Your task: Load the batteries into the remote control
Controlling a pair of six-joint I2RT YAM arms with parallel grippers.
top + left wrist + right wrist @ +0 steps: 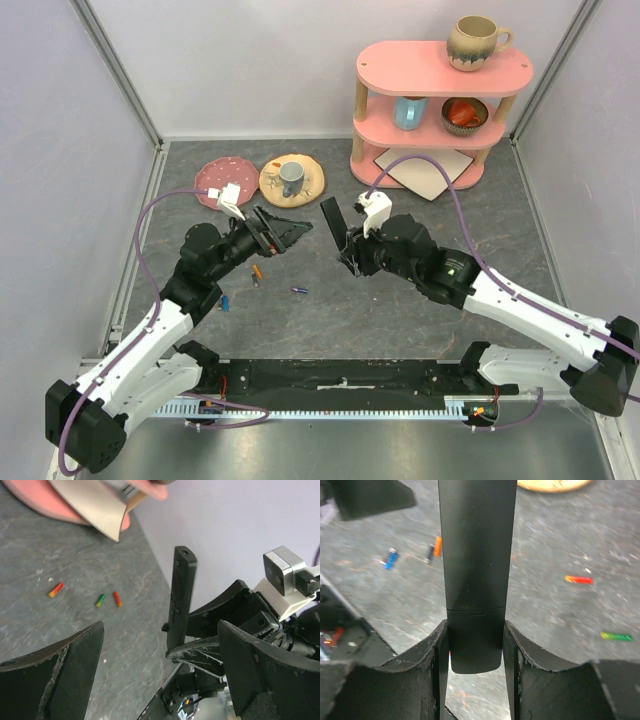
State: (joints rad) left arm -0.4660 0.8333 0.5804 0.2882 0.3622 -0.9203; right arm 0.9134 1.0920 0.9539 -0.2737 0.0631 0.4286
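The right pincer pinches one end of the remote control, held above the middle of the counter. The left pincer is spread wide, near the remote control but not touching it. Loose batteries lie on the counter below.

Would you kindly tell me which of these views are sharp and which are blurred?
Top external: evenly lit and sharp throughout. Left wrist: the remote control stands crisp against the plain wall. Right wrist: the remote fills the centre in fair focus, while the batteries and the table behind look smeared.
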